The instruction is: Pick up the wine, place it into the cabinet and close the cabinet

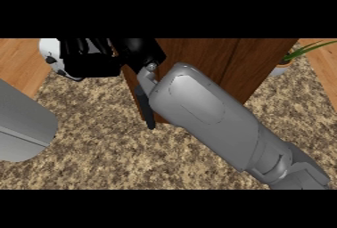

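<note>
Brown wood fills the top middle of the head view: one dark cabinet stands on the speckled stone counter. Its front shows two broad panels with a thin seam between them. At the cabinet's left edge a single narrow dark strip runs down over the counter. It may be a door seen edge-on or a handle, and I cannot tell which.

One grey forearm crosses in front of the cabinet, coming in from below and to the right of it and slanting up towards its upper left corner. This is the right arm. At its end sits one black right hand, just left of the cabinet. Whether this hand is spread, closed or clamped on something cannot be told, since it shows only as a dark mass.

Behind the hand, further left of the cabinet, one white rounded thing shows in part. It touches or overlaps the hand's outline. I cannot tell whether this is the wine, and no bottle shows plainly anywhere else in the view.

Well left of the cabinet and lower down, one large grey shape lies over the counter at the view's edge, and what it is cannot be told.

Right of the cabinet, just beside its upper corner, stands one green plant in one white pot.

Two strips of lighter wood flank the cabinet — one far left, one far right.
</note>
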Motion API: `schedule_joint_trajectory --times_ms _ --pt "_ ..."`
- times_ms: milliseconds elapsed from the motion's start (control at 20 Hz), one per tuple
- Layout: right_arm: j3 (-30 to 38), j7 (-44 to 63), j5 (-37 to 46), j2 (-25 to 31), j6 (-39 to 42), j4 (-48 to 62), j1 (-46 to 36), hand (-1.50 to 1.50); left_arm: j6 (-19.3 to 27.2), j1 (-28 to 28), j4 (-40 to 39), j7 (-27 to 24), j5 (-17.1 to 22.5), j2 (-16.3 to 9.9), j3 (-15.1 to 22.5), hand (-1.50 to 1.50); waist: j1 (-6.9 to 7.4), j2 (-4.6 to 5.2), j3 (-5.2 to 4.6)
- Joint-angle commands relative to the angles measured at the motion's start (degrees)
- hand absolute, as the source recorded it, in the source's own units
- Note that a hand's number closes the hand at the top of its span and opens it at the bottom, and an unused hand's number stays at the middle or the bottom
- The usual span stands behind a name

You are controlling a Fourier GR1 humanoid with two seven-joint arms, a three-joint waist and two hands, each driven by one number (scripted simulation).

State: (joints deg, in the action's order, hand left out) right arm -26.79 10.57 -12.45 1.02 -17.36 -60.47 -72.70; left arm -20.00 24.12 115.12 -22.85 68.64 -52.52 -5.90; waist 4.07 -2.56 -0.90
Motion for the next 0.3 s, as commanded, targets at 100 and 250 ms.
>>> schedule_joint_trajectory --times_ms 100,250 --pt "3.96 -1.3 1.47 6.34 -1.48 10.65 3.55 1.5 1.09 -0.65 0.68 1.3 0.93 -0.71 -0.48 1.5 -1.49 4.32 0.81" --pt "3.44 -2.21 1.28 5.88 -0.77 10.61 4.84 1.5 1.83 -1.27 0.91 1.17 0.41 -0.2 -0.05 1.5 -2.01 4.48 0.78"
